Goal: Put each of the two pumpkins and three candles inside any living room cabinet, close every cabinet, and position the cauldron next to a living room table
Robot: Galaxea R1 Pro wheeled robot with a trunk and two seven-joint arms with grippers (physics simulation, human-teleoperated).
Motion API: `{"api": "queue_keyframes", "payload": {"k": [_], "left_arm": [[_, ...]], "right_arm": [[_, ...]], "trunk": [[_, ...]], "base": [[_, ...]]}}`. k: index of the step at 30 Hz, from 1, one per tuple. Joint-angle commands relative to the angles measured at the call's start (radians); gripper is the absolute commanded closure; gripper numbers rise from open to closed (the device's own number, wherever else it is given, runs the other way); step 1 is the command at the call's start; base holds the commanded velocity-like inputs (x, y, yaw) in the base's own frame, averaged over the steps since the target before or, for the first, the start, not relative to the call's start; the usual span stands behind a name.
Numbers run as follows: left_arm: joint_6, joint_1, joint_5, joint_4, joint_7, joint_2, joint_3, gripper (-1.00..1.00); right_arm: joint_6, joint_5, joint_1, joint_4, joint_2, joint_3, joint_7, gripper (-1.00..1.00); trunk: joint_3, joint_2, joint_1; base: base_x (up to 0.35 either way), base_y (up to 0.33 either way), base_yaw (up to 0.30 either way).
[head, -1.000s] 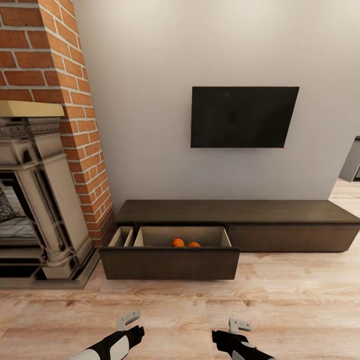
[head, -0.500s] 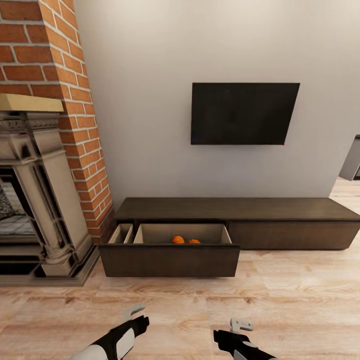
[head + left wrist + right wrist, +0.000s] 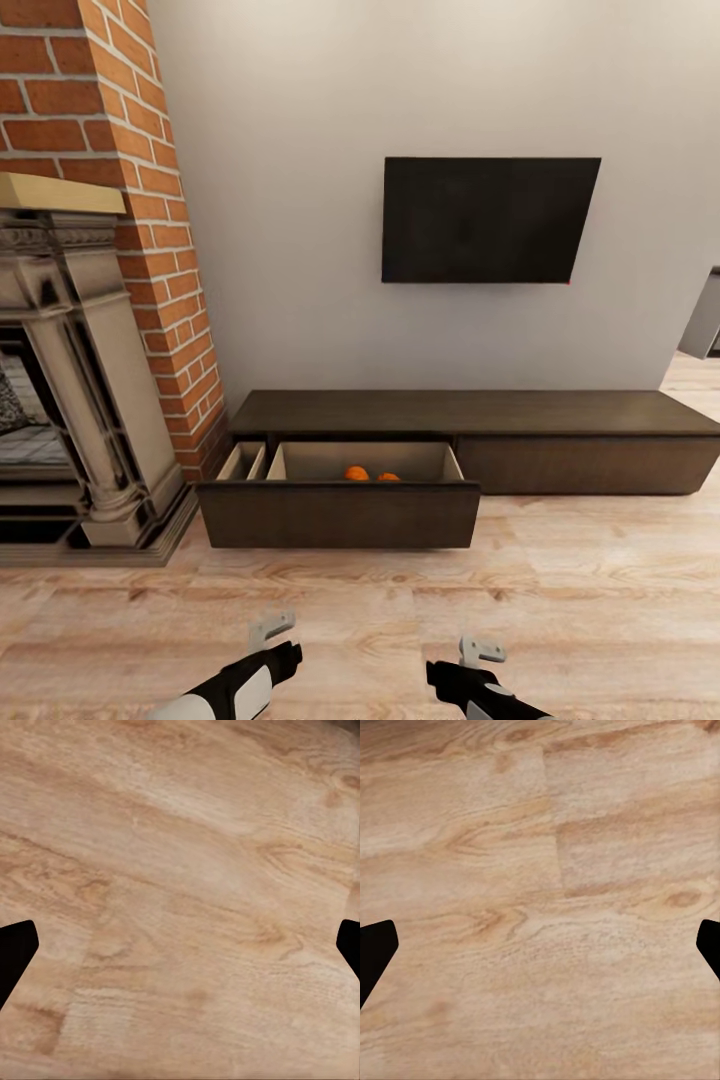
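Note:
The long dark-brown cabinet stands against the white wall. Its left drawer is pulled out over the floor. Two orange pumpkins lie side by side inside it, half hidden by the drawer front. My left gripper and right gripper hang low over the plank floor, well short of the drawer. In the wrist views the left gripper and right gripper are open, with only floor between the black fingertips. The candles, the cauldron and the coffee table are out of view.
A red-brick chimney with an ornate grey fireplace surround fills the left side, its plinth close to the open drawer. A black TV hangs above the cabinet. Light wood floor stretches in front and to the right.
The whole picture has slid slightly, so the camera has moved. The drawer stays open with both pumpkins inside. My left arm has shifted a little to the right.

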Motion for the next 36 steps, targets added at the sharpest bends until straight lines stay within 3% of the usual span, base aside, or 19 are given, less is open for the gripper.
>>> {"api": "queue_keyframes", "payload": {"k": [1, 25, 28, 32, 36], "left_arm": [[0.001, 0.0, -0.003, -0.001, 0.003, 0.0, 0.004, -1.0], [0.001, 0.0, -0.004, 0.005, 0.002, -0.002, 0.004, -1.0], [0.001, 0.0, -0.005, 0.008, 0.002, -0.002, 0.004, -1.0], [0.002, 0.0, -0.011, 0.013, -0.009, -0.002, 0.004, -1.0], [0.002, 0.0, -0.062, 0.018, -0.062, -0.002, 0.004, -1.0]], "right_arm": [[-0.005, -0.004, -0.001, 0.002, 0.0, -0.005, -0.001, -1.0], [-0.008, -0.003, -0.001, 0.0, -0.002, -0.005, -0.002, -1.0], [-0.03, -0.003, -0.001, 0.001, -0.002, -0.005, -0.001, -1.0], [-0.119, -0.003, 0.003, 0.003, -0.003, -0.005, 0.0, -1.0], [-0.185, -0.003, 0.018, 0.003, -0.006, -0.005, 0.001, -1.0]], "trunk": [[-0.004, -0.008, 0.004], [-0.079, -0.176, 0.096], [-0.089, -0.197, 0.107], [-0.101, -0.225, 0.123], [-0.114, -0.253, 0.138]], "base": [[0.0, 0.0, 0.0], [0.0, 0.0, 0.0], [0.0, 0.0, 0.0], [0.0, 0.0, 0.0], [0.0, 0.0, 0.0]]}}
